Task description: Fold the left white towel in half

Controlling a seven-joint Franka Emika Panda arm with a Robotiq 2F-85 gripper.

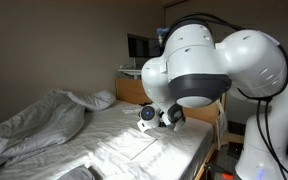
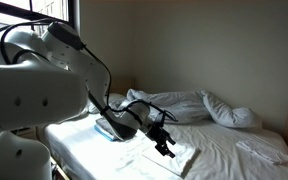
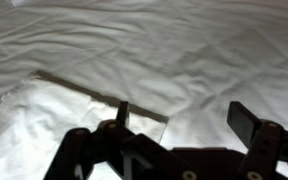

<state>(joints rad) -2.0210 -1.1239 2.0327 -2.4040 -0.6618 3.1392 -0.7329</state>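
The left white towel point(image 3: 54, 125) lies flat on the bed sheet and fills the lower left of the wrist view, its far edge casting a thin shadow. It also shows in both exterior views as a pale rectangle point(image 1: 136, 148) point(image 2: 176, 158) below the arm. My gripper point(image 3: 184, 120) hovers open just above the towel's corner. One finger point(image 3: 122, 112) is over the towel's edge and the other finger point(image 3: 249, 122) is over bare sheet. Nothing is between them. The gripper point(image 1: 162, 117) point(image 2: 164, 143) points at a slant, more forward than down.
A big rumpled duvet point(image 1: 34, 120) point(image 2: 184, 105) is heaped along the wall side of the bed. In an exterior view another small white cloth point(image 2: 264, 150) lies further along the bed. A wooden headboard point(image 1: 134, 85) stands behind the bed.
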